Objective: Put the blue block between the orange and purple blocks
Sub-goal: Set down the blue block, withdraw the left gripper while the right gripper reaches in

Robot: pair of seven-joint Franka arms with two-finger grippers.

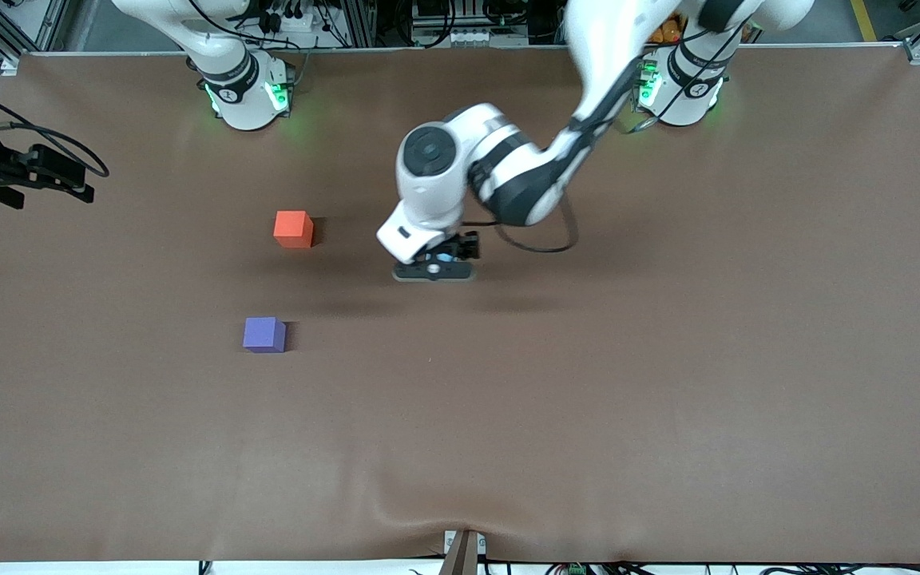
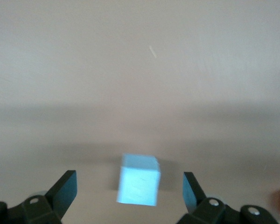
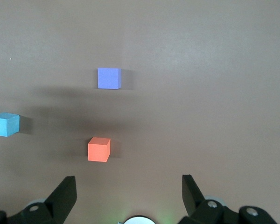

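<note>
The blue block [image 2: 139, 179] sits on the brown table well below the open fingers of my left gripper [image 2: 128, 182]. In the front view my left gripper [image 1: 436, 267] is well above the table's middle and its hand hides most of the block. The orange block [image 1: 293, 228] lies toward the right arm's end. The purple block [image 1: 263, 334] lies nearer the front camera than the orange one, with a bare gap between them. My right gripper [image 3: 129, 196] is open and empty, high above the table; its view shows the orange block [image 3: 99, 149], the purple block [image 3: 108, 78] and the blue block [image 3: 4, 124].
The brown mat [image 1: 668, 359] covers the whole table. My black right gripper sticks in at the edge on the right arm's end. A cable loop [image 1: 540, 239] hangs from the left arm's wrist.
</note>
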